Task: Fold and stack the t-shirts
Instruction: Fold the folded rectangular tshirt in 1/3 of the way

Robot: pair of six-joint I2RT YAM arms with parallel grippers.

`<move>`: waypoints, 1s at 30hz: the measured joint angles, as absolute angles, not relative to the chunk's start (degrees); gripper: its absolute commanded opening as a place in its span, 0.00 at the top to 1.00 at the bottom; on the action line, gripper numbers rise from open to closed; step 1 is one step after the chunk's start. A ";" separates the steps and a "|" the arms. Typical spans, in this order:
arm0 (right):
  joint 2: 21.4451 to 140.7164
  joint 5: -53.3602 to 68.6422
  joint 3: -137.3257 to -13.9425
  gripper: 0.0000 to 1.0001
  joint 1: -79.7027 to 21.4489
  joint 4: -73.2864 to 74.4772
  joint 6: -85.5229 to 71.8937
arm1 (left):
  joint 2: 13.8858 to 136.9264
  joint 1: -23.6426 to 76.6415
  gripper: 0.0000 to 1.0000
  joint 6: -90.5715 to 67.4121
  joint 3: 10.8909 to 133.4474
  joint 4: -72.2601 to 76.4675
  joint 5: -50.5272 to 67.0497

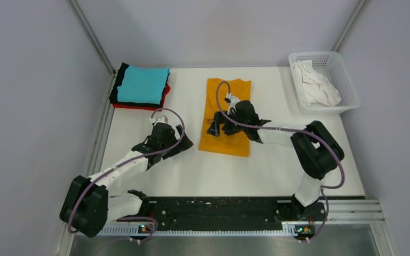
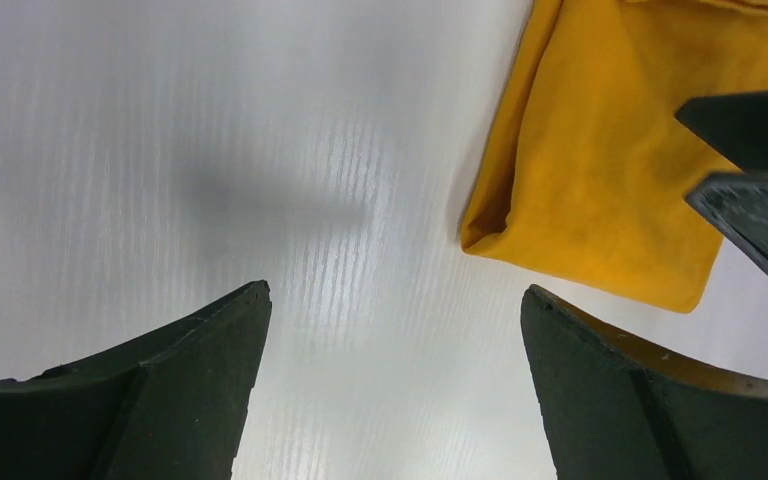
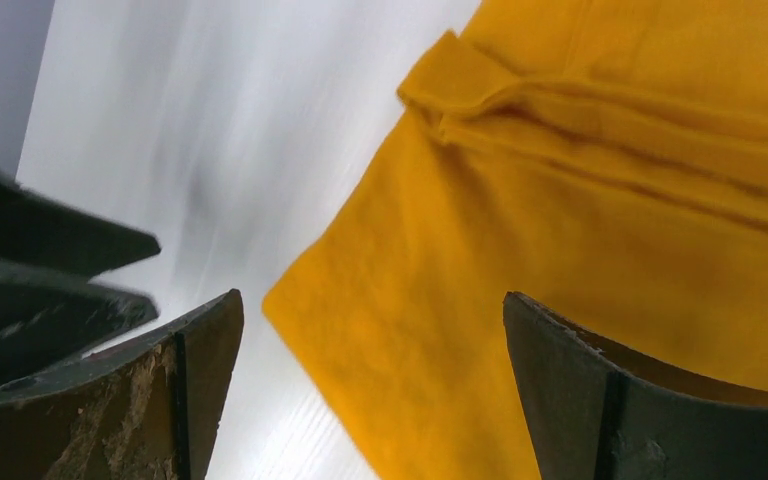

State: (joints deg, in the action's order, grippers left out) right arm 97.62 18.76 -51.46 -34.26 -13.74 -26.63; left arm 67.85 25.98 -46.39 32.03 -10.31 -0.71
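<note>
An orange-yellow t-shirt (image 1: 239, 88) lies folded into a long strip at the table's middle. My right gripper (image 1: 213, 128) hovers open over its near left corner, and cloth (image 3: 580, 200) shows beneath and between the fingers without being pinched. My left gripper (image 1: 186, 137) stands open just left of that shirt (image 2: 600, 170), over bare table with nothing between its fingers. A folded stack sits at the back left, with a cyan t-shirt (image 1: 143, 85) on top, red (image 1: 139, 106) beneath and black (image 1: 121, 74) at the edge. A crumpled white t-shirt (image 1: 315, 85) lies in the basket.
The white mesh basket (image 1: 347, 80) stands at the back right corner. Grey walls close in the table on the left, back and right. The two grippers are close together; each one's fingers show in the other's wrist view. Bare white table lies in front of the orange shirt.
</note>
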 measured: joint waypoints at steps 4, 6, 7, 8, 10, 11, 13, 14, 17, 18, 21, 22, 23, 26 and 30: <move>105.97 18.65 -59.77 0.01 -34.33 -13.04 -26.76 | 65.52 25.98 0.01 -46.63 31.29 -9.98 -1.39; 110.13 17.41 -65.56 0.01 -34.33 -11.97 -26.20 | 65.52 25.98 0.01 -46.61 31.29 -9.91 -1.30; 112.05 16.16 -68.58 0.01 -34.28 -11.27 -25.63 | 65.54 25.98 0.01 -46.59 31.29 -9.89 -1.10; 113.45 15.14 -70.98 0.01 -34.15 -10.59 -25.10 | 65.54 25.98 0.01 -46.57 31.29 -9.89 -0.89; 115.50 13.23 -74.81 0.01 -33.93 -9.19 -24.10 | 65.54 25.98 0.01 -46.52 31.29 -9.85 -0.08; 116.44 12.38 -76.88 0.01 -33.67 -8.16 -23.55 | 65.60 25.98 0.01 -46.52 31.29 -9.80 0.51; 116.97 11.16 -79.09 0.01 -33.19 -6.52 -22.68 | 66.04 25.98 0.01 -46.30 31.29 -9.08 1.87; 116.77 10.68 -79.57 0.01 -32.91 -5.67 -22.11 | 66.46 25.98 0.01 -46.11 31.29 -8.51 2.79; 114.06 9.50 -77.97 0.01 -32.40 -3.90 -21.04 | 68.97 26.04 0.01 -45.39 31.42 -6.42 5.67; 111.85 9.04 -75.72 0.01 -32.29 -3.49 -20.97 | 70.41 26.17 0.01 -45.19 31.66 -5.80 6.66; 100.71 6.66 -64.45 0.01 -32.21 -3.27 -21.65 | 74.78 26.59 0.04 -44.86 32.53 -4.47 8.38; 96.57 5.82 -60.64 0.01 -32.21 -3.09 -22.22 | 76.29 26.79 0.06 -44.84 32.97 -4.21 8.78; 91.13 4.93 -55.83 0.01 -32.18 -3.57 -23.33 | 77.76 27.07 0.08 -44.88 33.47 -3.70 9.30; 76.60 2.76 -43.81 0.01 -32.08 -4.21 -27.16 | 80.38 27.99 0.16 -44.84 35.03 -1.63 9.72; 64.90 1.21 -33.06 0.01 -31.97 -4.73 -31.70 | 83.40 29.04 0.29 -44.86 36.45 0.05 9.65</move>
State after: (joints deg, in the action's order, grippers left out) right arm 64.90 1.21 -33.06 -31.97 -4.73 -31.70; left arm 83.40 29.04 -44.86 36.45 0.05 9.65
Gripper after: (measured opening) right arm 0.987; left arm 0.782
